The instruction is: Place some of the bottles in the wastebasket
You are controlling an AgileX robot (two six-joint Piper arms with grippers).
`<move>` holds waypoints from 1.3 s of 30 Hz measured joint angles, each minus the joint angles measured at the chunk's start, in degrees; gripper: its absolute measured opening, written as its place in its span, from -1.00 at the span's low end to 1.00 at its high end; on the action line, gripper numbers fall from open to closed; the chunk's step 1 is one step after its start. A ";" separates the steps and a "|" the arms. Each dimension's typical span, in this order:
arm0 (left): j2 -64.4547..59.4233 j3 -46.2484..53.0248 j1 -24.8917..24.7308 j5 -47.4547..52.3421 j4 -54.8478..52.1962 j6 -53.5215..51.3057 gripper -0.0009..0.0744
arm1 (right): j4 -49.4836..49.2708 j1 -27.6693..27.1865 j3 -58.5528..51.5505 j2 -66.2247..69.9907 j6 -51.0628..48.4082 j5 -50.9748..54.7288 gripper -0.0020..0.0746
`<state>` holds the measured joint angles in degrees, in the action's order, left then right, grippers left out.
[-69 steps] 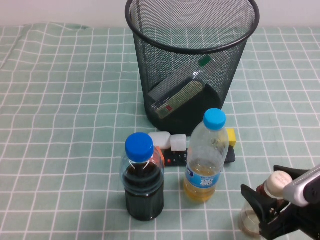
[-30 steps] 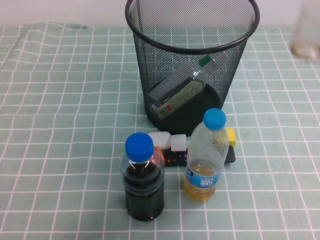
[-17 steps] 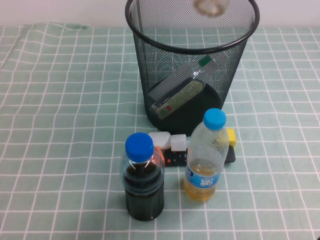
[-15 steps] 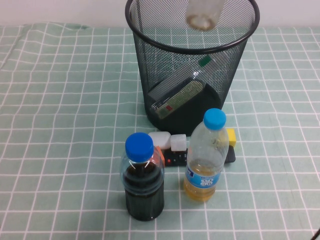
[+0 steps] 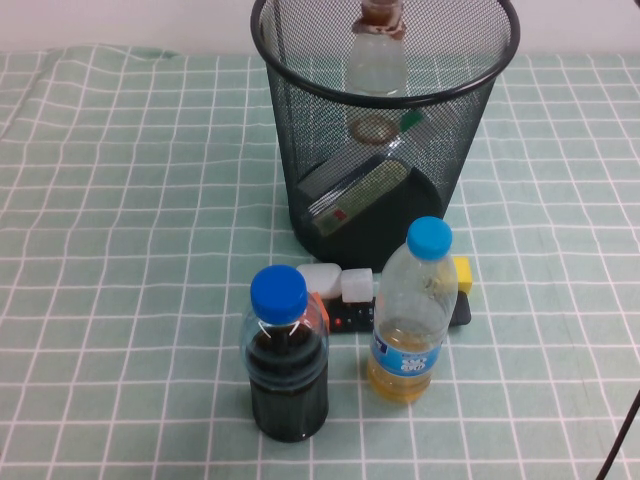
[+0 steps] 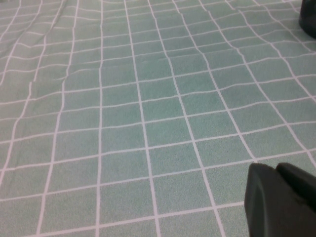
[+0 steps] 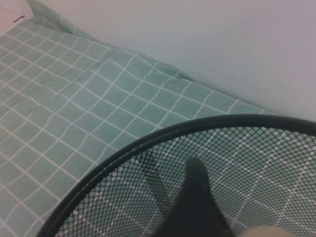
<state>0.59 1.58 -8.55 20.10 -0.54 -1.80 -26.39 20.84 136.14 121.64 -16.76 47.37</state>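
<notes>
Moved: since the earlier high-view frames the small bottle [image 5: 377, 55] has gone from the near right of the bench [image 5: 120, 200], up and across, to the mouth of the wastebasket [image 5: 300, 85] — it is now lower in the opening than half a second ago, neck wrap uppermost.
Step in hand: dropping the small bottle into the wastebasket; whether it is already let go or only being lowered I cannot tell.
Already in: flat, box-like packages lie slanted on the basket floor, far below the right hand.
Right hand: out of the high view; in its own wrist view the right hand [image 7: 195, 212] hangs just above the basket rim [image 7: 123, 158], aimed down into it. Whether it is open or gripping the bottle cannot be told.
Left hand: the left hand [image 6: 281, 197] sits low over bare cloth, well apart from the basket and both bottles; its state cannot be told either.
Next move: judged from this, release if not yet done, then lift the right hand straight up — clear of the rim before swinging away.
Left alone: the dark-liquid bottle [image 5: 288, 360] and the yellow-liquid bottle [image 5: 410, 320] stand in front of the basket, far from either hand.
</notes>
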 joint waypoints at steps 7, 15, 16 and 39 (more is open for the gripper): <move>0.00 0.00 0.00 0.00 0.00 0.00 -0.99 | 2.28 0.00 0.00 -2.13 0.41 1.14 0.19; 0.00 0.00 0.00 0.00 0.00 0.00 -0.99 | 3.05 0.00 0.00 -9.58 0.76 11.62 -0.66; 0.00 0.00 0.00 0.00 0.00 0.00 -0.99 | 3.17 0.00 0.00 -10.32 1.20 12.62 -0.77; 0.09 0.00 0.00 0.00 0.00 0.00 -0.99 | 18.67 -6.52 0.00 -20.19 11.06 25.61 -0.96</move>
<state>0.68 1.58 -8.55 20.10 -0.54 -1.80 -7.72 14.32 136.14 101.45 -5.70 72.97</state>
